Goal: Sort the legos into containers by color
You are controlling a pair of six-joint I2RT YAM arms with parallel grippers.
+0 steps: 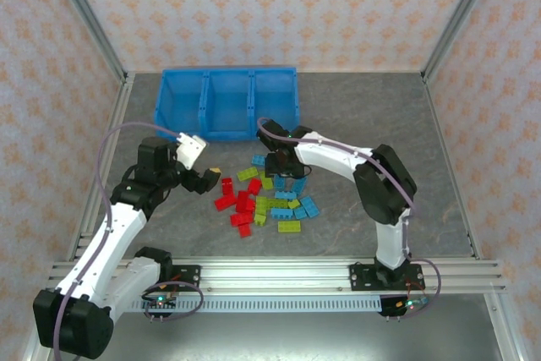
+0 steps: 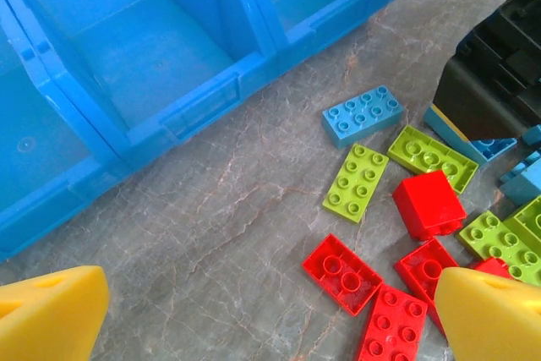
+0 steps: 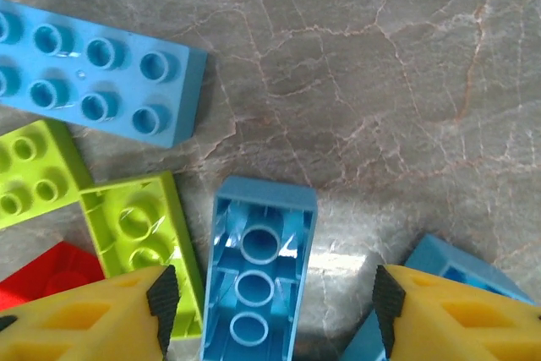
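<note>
The legos lie in a loose pile of red, lime green and light blue bricks mid-table. The containers are three joined compartments of a blue bin tray behind the pile, and I see nothing in them. My right gripper is low over the pile's far side. In the right wrist view its jaws stand apart around an upturned light blue brick, with a gap on the right side. My left gripper hovers open left of the pile, over bare table near red bricks.
An aluminium rail runs along the near edge by the arm bases. Patterned walls and metal posts close in the table. Bare grey tabletop lies right of the pile and between pile and bin wall.
</note>
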